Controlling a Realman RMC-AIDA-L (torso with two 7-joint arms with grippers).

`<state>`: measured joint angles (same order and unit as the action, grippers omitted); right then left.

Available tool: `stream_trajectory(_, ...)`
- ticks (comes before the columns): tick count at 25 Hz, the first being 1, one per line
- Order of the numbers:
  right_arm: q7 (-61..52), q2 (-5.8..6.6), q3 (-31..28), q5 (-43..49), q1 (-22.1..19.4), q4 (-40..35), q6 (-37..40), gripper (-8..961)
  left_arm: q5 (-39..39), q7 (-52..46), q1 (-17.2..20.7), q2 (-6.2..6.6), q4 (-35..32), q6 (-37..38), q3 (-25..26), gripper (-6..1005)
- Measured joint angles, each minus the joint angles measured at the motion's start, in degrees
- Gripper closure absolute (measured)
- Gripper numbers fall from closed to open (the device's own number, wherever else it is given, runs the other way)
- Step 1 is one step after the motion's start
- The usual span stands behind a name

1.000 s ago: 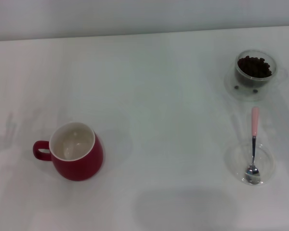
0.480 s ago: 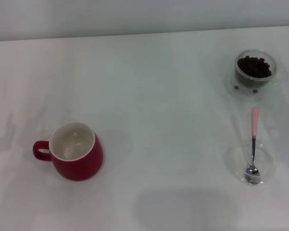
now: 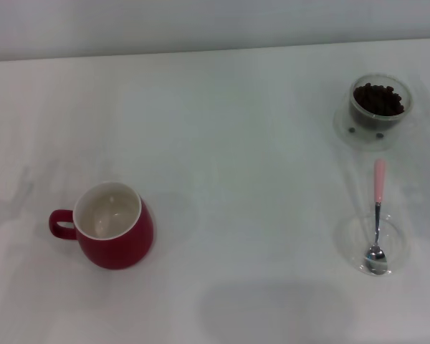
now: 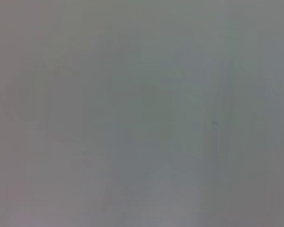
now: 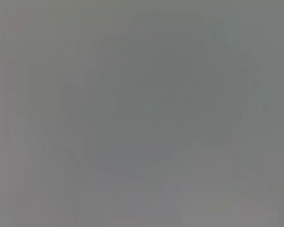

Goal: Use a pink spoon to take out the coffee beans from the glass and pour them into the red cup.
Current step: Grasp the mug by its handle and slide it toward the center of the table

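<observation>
Neither tool shows; pink spoon (image 3: 377, 215) rests in clear dish (image 3: 352, 244).

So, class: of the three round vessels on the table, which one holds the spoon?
The flat clear dish at the near right; the pink spoon rests its bowl there, unlike the glass or red cup.

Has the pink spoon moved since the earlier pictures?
No. The pink spoon lies with its bowl in the flat clear dish, as before, below the glass.

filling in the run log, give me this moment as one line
stage: not started | pink spoon: bowl in clear dish | coffee beans: in glass | red cup: empty | grippers: unseen
</observation>
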<state>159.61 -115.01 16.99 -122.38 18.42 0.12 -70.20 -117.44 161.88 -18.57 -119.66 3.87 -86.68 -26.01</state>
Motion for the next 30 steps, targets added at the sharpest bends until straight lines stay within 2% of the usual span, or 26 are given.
stream_trajectory(6,-0.27,0.21,0.29,0.24,-1.13,-0.14,-1.01,81,-0.42,-0.05,-0.15,-0.05,0.93,-0.8,0.1,103)
stream_trajectory(10,-0.27,0.23,0.21,0.21,-1.68,0.27,-1.36,81,-0.51,-0.09,-0.81,-0.05,1.26,-0.23,0.1,107)
stream_trajectory(17,0.03,0.1,1.16,0.85,-0.51,0.13,3.52,81,0.57,-0.14,-2.72,-0.06,2.96,1.47,-0.91,108)
stream_trajectory(23,-1.24,0.2,2.65,2.19,-3.38,-0.09,-6.55,81,0.28,-0.19,-1.72,0.02,2.82,-1.1,-0.87,109)
stream_trajectory(26,-2.63,0.27,2.02,1.78,-4.21,-0.15,-7.74,81,0.28,-0.17,-1.13,0.04,2.51,-1.74,-0.85,109)
stream_trajectory(30,-2.75,0.3,0.26,1.27,-3.81,0.23,-4.49,81,0.24,-0.16,-1.15,0.22,2.18,-1.35,-0.86,108)
